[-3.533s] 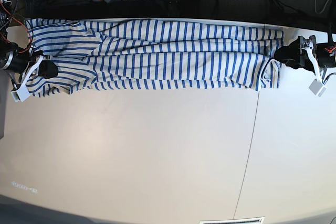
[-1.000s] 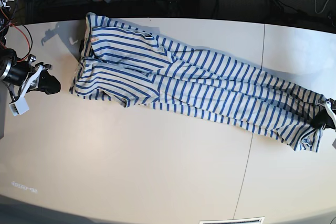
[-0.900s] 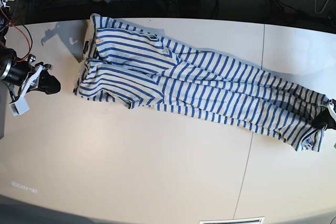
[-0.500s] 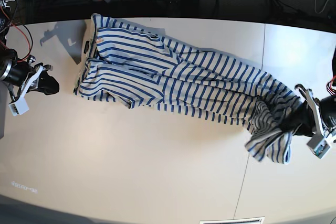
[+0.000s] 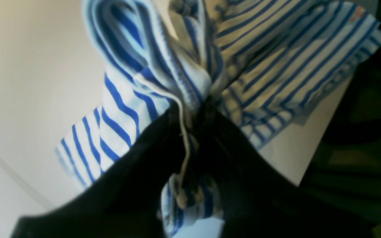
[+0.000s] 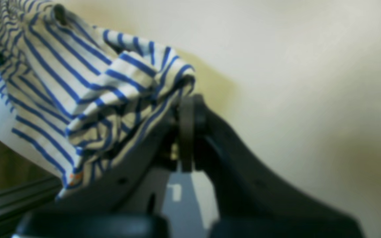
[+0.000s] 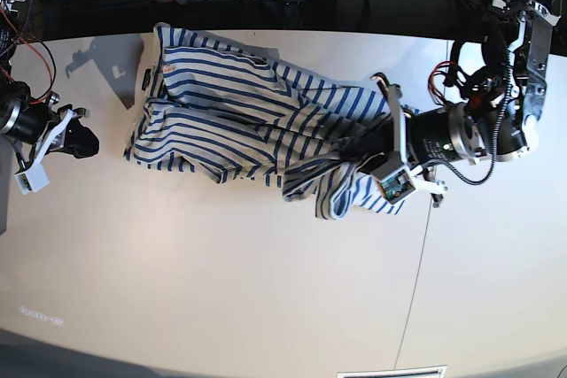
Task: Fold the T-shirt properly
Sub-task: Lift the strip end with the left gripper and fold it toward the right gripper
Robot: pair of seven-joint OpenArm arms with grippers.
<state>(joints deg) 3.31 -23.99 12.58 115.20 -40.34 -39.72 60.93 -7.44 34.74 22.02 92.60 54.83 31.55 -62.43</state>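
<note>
Item: one large soft T-shirt, white cotton with narrow blue stripes [image 7: 239,112], lying on the pale table [image 7: 221,281]. We record its collar-and-sleeve end spread toward the table's far left, and its other end gathered into a bunch near the middle.

Left gripper [image 7: 372,161]: black jaws pinching a thick wad of the striped cloth, seen close in the left wrist view, where folds and a pale hem cord run between them [image 5: 190,109]. The bunch hangs partly raised over the lower layers.

Right gripper [image 7: 75,141]: jaws pressed together on nothing, held well above the table just beside the shirt's left edge. In the right wrist view the sleeve fabric lies on the table beyond the jaws (not touching them, as far as we can tell).

Change noted: a second ago the shirt lay stretched in a long diagonal toward the right edge; half a second ago its hem was lifted there; now that hem has travelled well inward.

Meaning for the task: we judge this the hem-to-collar fold, roughly half carried. The cloth is crumpled rather than flat, so the fold will likely want smoothing after release.
</note>
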